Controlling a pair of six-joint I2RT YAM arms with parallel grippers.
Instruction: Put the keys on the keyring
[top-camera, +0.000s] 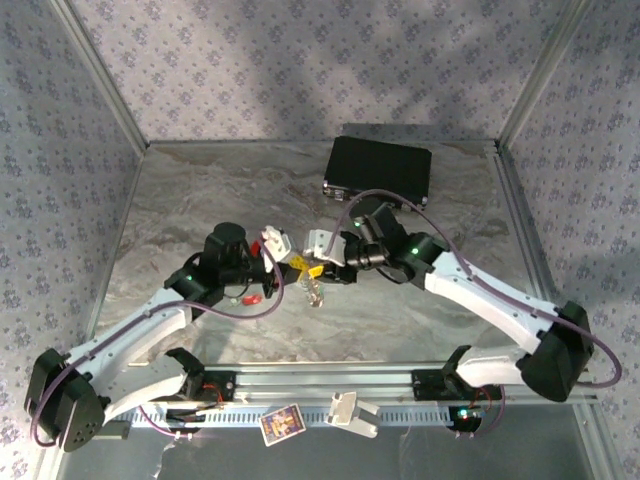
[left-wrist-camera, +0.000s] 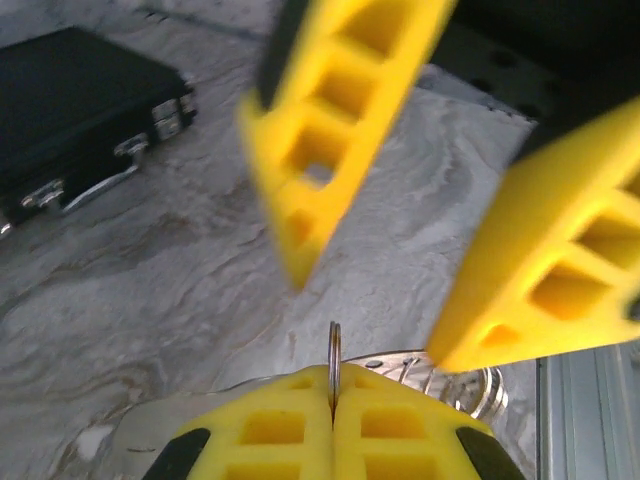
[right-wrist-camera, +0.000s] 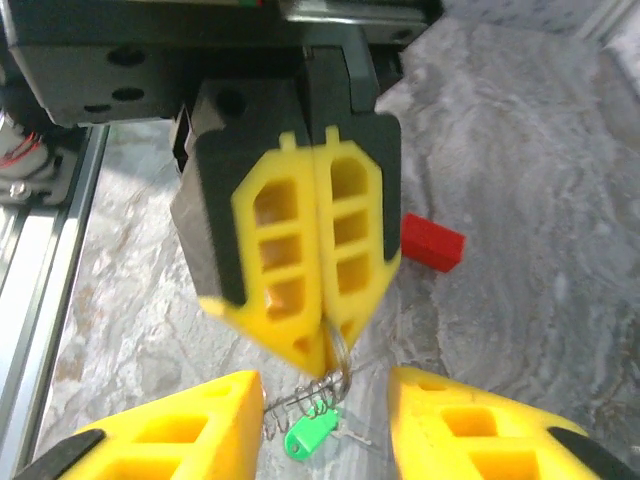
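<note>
Between left gripper (left-wrist-camera: 332, 382) fingers: keyring (left-wrist-camera: 334, 350), thin edge upright, pinched tight, pads pressed together.
Below those fingertips hangs silvery chain (right-wrist-camera: 300, 402); green key (right-wrist-camera: 308, 438) and red block (right-wrist-camera: 432, 242) lie on table (right-wrist-camera: 520, 180) beyond them. Right gripper (right-wrist-camera: 322, 395) fingers spread wide, one on either side of chain.

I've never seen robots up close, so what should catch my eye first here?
In the middle, the left gripper pinches the keyring, a green key lying on the table beneath it, while the right gripper gapes open opposite. A black case sits at the back.
</note>
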